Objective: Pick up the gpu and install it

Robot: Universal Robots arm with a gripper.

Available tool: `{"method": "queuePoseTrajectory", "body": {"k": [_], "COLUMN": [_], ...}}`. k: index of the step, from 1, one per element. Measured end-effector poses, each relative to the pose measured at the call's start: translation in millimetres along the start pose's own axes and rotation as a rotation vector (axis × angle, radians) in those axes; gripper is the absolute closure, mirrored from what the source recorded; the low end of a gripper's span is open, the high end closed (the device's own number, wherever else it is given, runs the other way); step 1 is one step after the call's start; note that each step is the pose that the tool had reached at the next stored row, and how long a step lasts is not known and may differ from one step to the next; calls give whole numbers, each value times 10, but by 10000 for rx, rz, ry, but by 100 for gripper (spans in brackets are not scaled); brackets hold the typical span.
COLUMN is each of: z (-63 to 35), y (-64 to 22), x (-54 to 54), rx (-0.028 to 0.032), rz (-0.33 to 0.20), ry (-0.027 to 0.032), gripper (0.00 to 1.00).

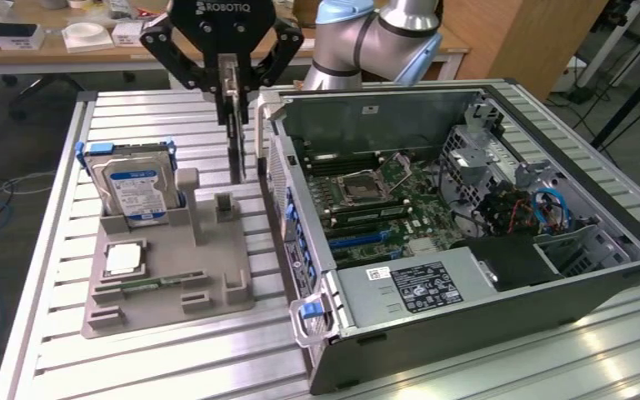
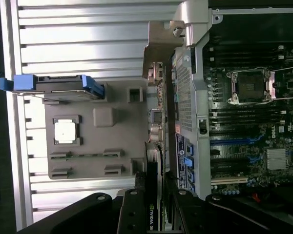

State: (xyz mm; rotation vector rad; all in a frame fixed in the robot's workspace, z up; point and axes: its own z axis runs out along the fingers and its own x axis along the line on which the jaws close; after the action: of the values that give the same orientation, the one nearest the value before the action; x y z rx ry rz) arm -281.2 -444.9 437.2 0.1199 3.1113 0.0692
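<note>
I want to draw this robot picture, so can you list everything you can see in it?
gpu: one, black, upright in the gripper, beside the computer case
hard drive: one, silver with blue-white label, standing on the tray
processor chip: one, silver, flat on the tray
memory stick: one, green, on its long edge in the tray
tray: one, grey, on the table
computer case: one, black, open, exterior view's right
table: one, silver slats, under everything
arm: one, silver and blue, behind the case
gripper: one, black, shut on the gpu
</note>
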Motion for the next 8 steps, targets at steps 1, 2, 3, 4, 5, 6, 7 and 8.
{"method": "queuePoseTrajectory", "body": {"k": [1, 2, 3, 4, 5, 6, 7, 8], "z": [1, 1, 2, 3, 4, 5, 5, 7], "y": [2, 4, 7, 9, 11, 14, 16, 19], "x": [-29, -59, -91, -122, -153, -183, -215, -246], "rx": [1, 1, 2, 2, 1, 1, 1, 1], "rz": [0, -2, -4, -7, -10, -11, -13, -14], "ry": [0, 1, 1, 1, 1, 1, 1, 1], "gripper": [74, 74, 74, 74, 74, 74, 74, 74]}}
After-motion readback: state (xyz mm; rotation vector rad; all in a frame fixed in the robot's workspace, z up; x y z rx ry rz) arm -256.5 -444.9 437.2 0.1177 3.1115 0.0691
